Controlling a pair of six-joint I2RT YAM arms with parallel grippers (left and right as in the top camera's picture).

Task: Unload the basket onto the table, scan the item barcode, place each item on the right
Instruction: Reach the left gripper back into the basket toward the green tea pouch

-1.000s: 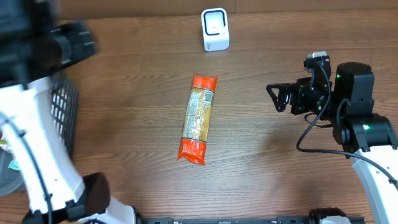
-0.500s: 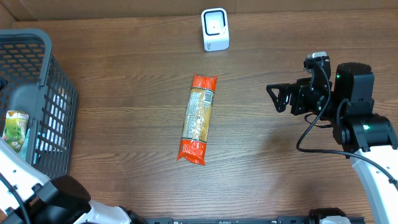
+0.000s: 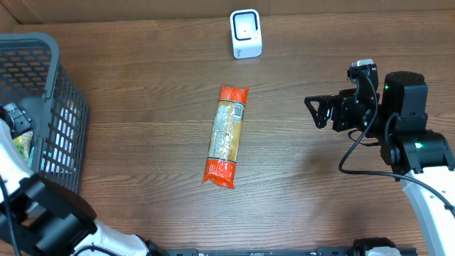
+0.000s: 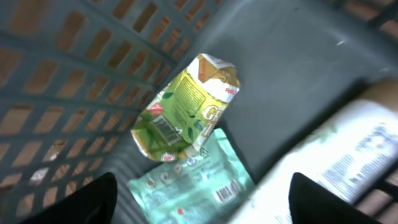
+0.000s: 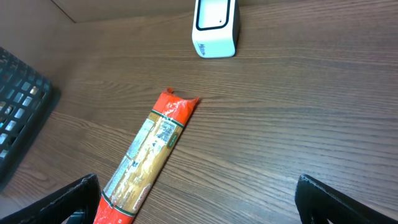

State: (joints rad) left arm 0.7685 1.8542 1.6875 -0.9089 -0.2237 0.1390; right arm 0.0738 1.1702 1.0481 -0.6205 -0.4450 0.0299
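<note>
The left jaws are wide apart and hold nothing. They hang inside a plastic mesh basket (image 4: 62, 62), over a crinkly green pouch (image 4: 183, 106). The right jaws are wide apart and empty too. The long, shiny orange pasta bag (image 3: 226, 135) lies flat on the brown wooden counter (image 3: 142, 163). It is ahead of the right jaws, not touching them, and well apart from the left jaws. A small white boxy scanner (image 3: 246, 33) stands beyond it.

I see a brown wood-grain table (image 3: 142, 142) with a matt finish, a glossy orange plastic pasta packet (image 3: 226, 135) mid-frame, a smooth white plastic scanner (image 3: 246, 33) at top, and a matt dark-grey plastic lattice basket (image 3: 67, 121) at left.
</note>
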